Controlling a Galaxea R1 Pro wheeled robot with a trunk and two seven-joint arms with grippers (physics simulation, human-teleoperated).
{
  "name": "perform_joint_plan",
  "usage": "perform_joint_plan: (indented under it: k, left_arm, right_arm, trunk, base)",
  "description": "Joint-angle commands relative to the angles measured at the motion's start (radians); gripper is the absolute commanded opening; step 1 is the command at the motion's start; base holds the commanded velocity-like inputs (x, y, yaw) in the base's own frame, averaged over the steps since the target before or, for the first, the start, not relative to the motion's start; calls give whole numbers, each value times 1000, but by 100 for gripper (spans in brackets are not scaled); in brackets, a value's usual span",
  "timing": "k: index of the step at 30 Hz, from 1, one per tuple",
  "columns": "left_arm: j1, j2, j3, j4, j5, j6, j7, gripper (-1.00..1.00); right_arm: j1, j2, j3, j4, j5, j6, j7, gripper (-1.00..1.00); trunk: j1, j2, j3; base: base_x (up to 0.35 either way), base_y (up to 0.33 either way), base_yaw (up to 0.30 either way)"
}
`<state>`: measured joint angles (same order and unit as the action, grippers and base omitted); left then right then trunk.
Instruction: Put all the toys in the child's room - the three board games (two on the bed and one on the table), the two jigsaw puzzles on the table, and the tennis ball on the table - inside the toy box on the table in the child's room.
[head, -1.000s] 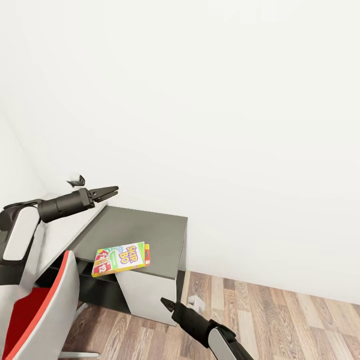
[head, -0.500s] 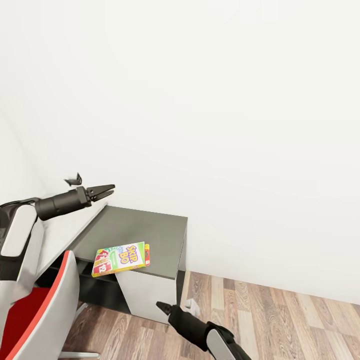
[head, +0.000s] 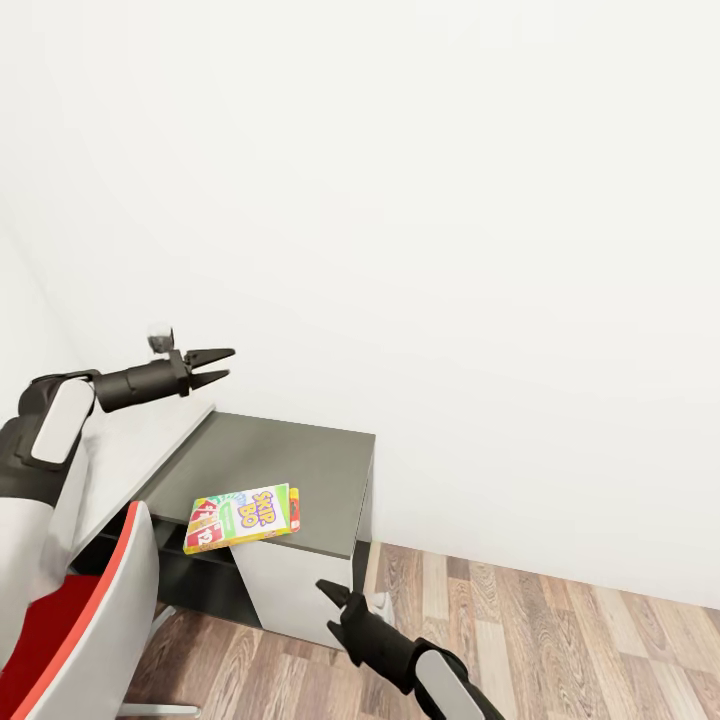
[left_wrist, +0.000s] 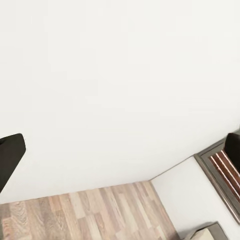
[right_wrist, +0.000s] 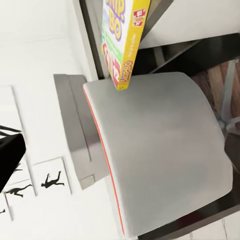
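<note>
Your left tool (head: 222, 365) hovers open above the table (head: 300, 465); the board game (head: 244, 516) overhangs its front edge; right tool (head: 330, 594) state unclear

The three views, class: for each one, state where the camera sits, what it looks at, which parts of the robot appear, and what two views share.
Head view: on the robot's head, looking down at the dark table holding the Skip-Bo game; both arms show, the left tool open, the right tool low.
Left wrist view: near the left tool, facing the white wall and wood floor; dark fingertips at the edges.
Right wrist view: near the right tool, facing the grey chair back.
Shared: head and right wrist views both show the game and chair.
</note>
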<state>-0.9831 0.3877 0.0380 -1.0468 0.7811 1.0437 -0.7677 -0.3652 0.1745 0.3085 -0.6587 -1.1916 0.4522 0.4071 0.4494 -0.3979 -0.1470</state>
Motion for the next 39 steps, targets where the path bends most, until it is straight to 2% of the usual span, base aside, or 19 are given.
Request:
perform_joint_plan:
  k: [1, 5, 9, 15, 18, 26, 34, 39]
  left_arm:
    - [-6, 0, -1, 6, -5, 3, -2, 100]
    - [-11, 0, -6, 13, -5, 3, 4, 100]
    - [-13, 1, -10, 15, -4, 3, 5, 100]
    - [-13, 16, -7, 18, -4, 3, 7, 100]
    - [-13, 24, -8, 14, -5, 3, 7, 100]
    - [-10, 25, -10, -4, -5, 3, 6, 100]
    - [-7, 25, -12, -106, 2, 3, 5, 100]
    - [-5, 25, -12, -121, 0, 3, 5, 100]
  right_arm:
    - [-1, 0, 1, 1, -11, 6, 1, 100]
    - [-1, 0, 10, 2, -15, 7, 2, 100]
    - [-1, 0, 37, 2, -14, 0, 8, 100]
    - [0, 0, 67, 2, -17, -5, 11, 100]
    - [0, 0, 69, 2, -18, -7, 11, 100]
    - [0, 0, 72, 4, -17, -28, 12, 100]
    - [0, 0, 76, 4, -15, -34, 14, 100]
    - [0, 0, 77, 4, -14, -35, 14, 100]
  trunk:
    - [1, -2, -2]
    - [1, -2, -2]
    - [1, -2, -2]
    - [1, -2, -2]
    - [1, -2, -2]
    - [1, -2, -2]
    - [1, -2, -2]
    - [1, -2, -2]
  base:
    - [0, 0, 0]
    - [0, 0, 0]
    - [0, 0, 0]
    - [0, 0, 0]
    - [0, 0, 0]
    - [0, 137, 0]
    - [0, 151, 0]
    - [0, 24, 0]
